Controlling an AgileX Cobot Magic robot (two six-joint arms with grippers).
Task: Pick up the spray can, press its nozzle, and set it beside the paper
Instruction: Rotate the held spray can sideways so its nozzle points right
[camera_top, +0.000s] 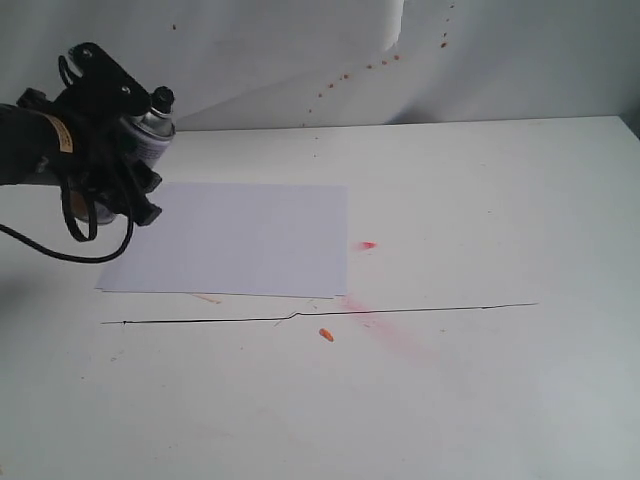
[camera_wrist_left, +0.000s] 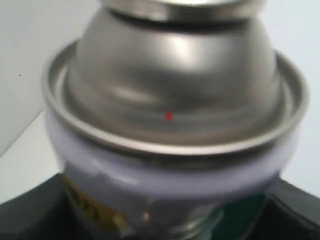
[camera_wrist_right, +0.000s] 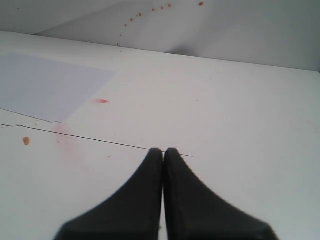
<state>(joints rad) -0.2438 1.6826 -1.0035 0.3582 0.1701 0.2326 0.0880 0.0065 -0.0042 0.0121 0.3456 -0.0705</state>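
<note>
There is one small cylindrical spray can (camera_top: 147, 138) with a silver metal dome and a white label, one tiny black plastic nozzle (camera_top: 162, 98) on top of it, and one plain white rectangular sheet of paper (camera_top: 235, 240). There are two black claws.

The left claw (camera_top: 128, 165) is clamped round the body of the spray can at the left edge of the exterior view, by the far left corner of the paper. The claw hides the can's base, so I cannot tell whether it touches the white desk (camera_top: 500, 200). The can's long axis is close to upright but tilted, and the nozzle end points up and leans toward the right of that view. The left wrist view shows the silver dome from very near, with a single red speck on it and the white label band below. Black claw parts sit at both lower corners of that view.

The right claw (camera_wrist_right: 163, 152) has its two fingertips pressed together with nothing between them, and it hangs over bare desk.

The paper lies flat on the desk. Past its near edge one thin black line (camera_top: 420, 308) runs across the desk. One red smear (camera_top: 366, 245) lies just beside the paper's right edge. One orange fleck (camera_top: 326, 335) lies just below the line. A faint pink stain (camera_top: 395, 335) spreads from the paper's near right corner. A creased white backdrop (camera_top: 500, 60) behind the desk carries a scatter of small orange dots.
</note>
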